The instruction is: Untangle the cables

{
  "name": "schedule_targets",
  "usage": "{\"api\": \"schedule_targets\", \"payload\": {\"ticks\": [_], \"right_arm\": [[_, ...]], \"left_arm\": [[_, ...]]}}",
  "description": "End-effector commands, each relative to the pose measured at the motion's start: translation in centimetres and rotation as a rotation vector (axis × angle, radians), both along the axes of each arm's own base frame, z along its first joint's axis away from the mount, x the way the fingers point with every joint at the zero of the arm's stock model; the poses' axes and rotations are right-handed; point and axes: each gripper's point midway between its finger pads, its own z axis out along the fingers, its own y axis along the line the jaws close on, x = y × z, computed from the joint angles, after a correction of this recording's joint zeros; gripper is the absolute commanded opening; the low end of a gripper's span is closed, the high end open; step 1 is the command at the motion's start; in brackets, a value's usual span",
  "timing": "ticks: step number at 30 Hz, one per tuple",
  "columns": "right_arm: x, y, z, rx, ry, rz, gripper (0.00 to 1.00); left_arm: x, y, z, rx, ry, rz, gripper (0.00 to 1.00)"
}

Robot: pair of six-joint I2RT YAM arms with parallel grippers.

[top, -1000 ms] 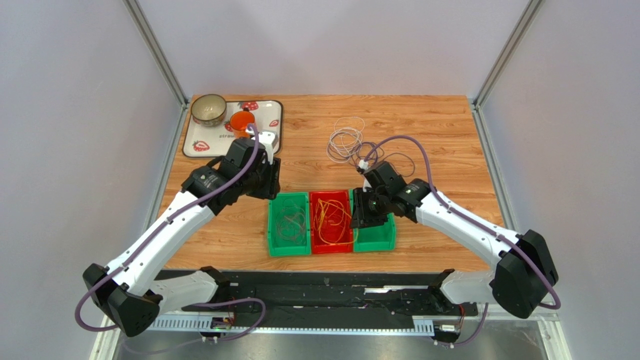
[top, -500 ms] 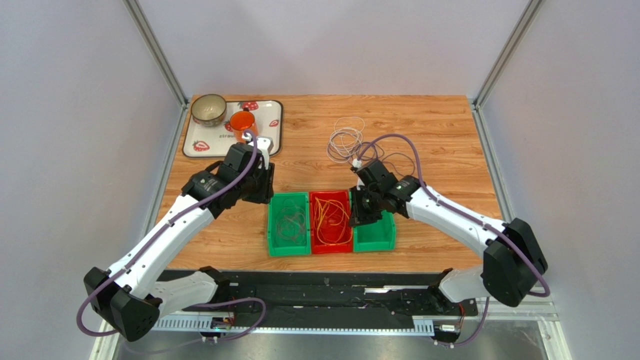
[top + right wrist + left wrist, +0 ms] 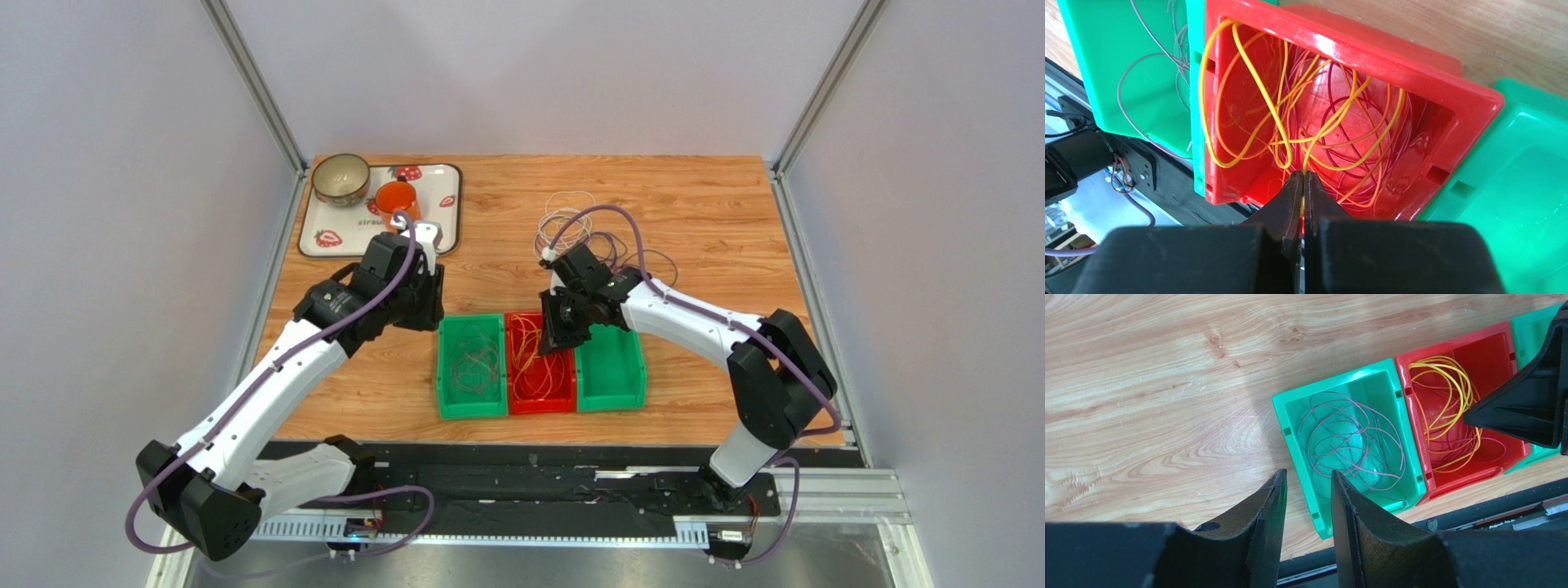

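Yellow-orange cables (image 3: 1254,79) and thin dark red ones (image 3: 1364,122) lie looped in the red bin (image 3: 1389,52). My right gripper (image 3: 1303,174) is over this bin (image 3: 541,380), shut on a yellow cable strand. Purple-grey cables (image 3: 1352,444) lie in the left green bin (image 3: 1290,435). A loose pile of white-grey and dark cables (image 3: 567,227) lies on the table behind the bins. My left gripper (image 3: 1309,473) is open and empty, above the table at the far left corner of the left green bin (image 3: 472,398).
The right green bin (image 3: 610,368) shows no cables. A white tray (image 3: 448,208) at the back left holds a bowl (image 3: 341,179) and an orange cup (image 3: 395,197). The black rail runs along the table's near edge.
My right gripper has moved left, from over the right green bin to over the red bin. My left arm has shifted slightly left.
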Motion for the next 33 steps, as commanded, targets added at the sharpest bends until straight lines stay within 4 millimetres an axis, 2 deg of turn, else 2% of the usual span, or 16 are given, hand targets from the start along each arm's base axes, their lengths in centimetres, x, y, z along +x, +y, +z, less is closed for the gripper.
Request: {"api": "schedule_targets", "payload": {"ticks": [1,5,6,10,15,17,20,23,25,26,27,29,30,32,33], "right_arm": [[0.3,0.3,1.4,0.008,-0.054,0.038,0.0],[-0.2,-1.1,1.5,-0.055,-0.065,0.043,0.02],[-0.1,-1.5,1.8,-0.069,-0.08,0.037,0.06],[-0.4,-2.9,2.9,-0.12,-0.105,0.032,0.38],[0.5,-4.7,5.7,-0.181,-0.197,0.021,0.49],[1.0,-5.1,7.6,-0.184,-0.247,0.012,0.55],[2.9,-6.0,9.4,-0.202,-0.317,-0.042,0.59],[4.9,-5.9,10.8,-0.181,-0.361,-0.077,0.58],[6.4,-5.4,10.6,-0.188,-0.375,-0.086,0.58],[7.5,-5.2,11.5,-0.177,-0.399,-0.106,0.57],[8.7,-4.8,10.6,-0.191,-0.389,-0.111,0.57],[10.9,-4.5,11.4,-0.18,-0.406,-0.146,0.56],[12.1,-4.1,10.3,-0.194,-0.39,-0.151,0.56],[13.9,-4.1,9.8,-0.202,-0.382,-0.168,0.55],[15.1,-3.9,10.9,-0.19,-0.404,-0.185,0.55]], "left_arm": [[0.6,-0.2,0.5,-0.016,-0.025,-0.016,0.41],[0.6,-0.5,0.3,-0.035,-0.006,-0.029,0.41],[0.7,-0.7,0.3,-0.037,-0.005,-0.033,0.41],[0.7,-0.9,0.5,-0.042,-0.009,-0.046,0.41],[0.7,-1.3,1.4,-0.056,-0.008,-0.064,0.43],[0.8,-1.3,1.8,-0.05,-0.007,-0.069,0.44],[0.9,-1.3,2.8,-0.038,-0.013,-0.083,0.46],[1.3,-0.8,3.5,-0.002,-0.032,-0.091,0.47],[1.5,-0.3,3.7,0.031,-0.041,-0.079,0.48],[1.8,0.1,3.6,0.05,-0.045,-0.063,0.48],[2.0,0.1,3.7,0.048,-0.054,-0.058,0.48],[2.0,0.2,3.0,0.052,-0.052,-0.05,0.49],[2.3,0.1,2.9,0.047,-0.063,-0.044,0.49],[2.3,0.6,2.2,0.069,-0.06,-0.026,0.49],[2.4,0.7,1.9,0.076,-0.059,-0.02,0.49]]}}
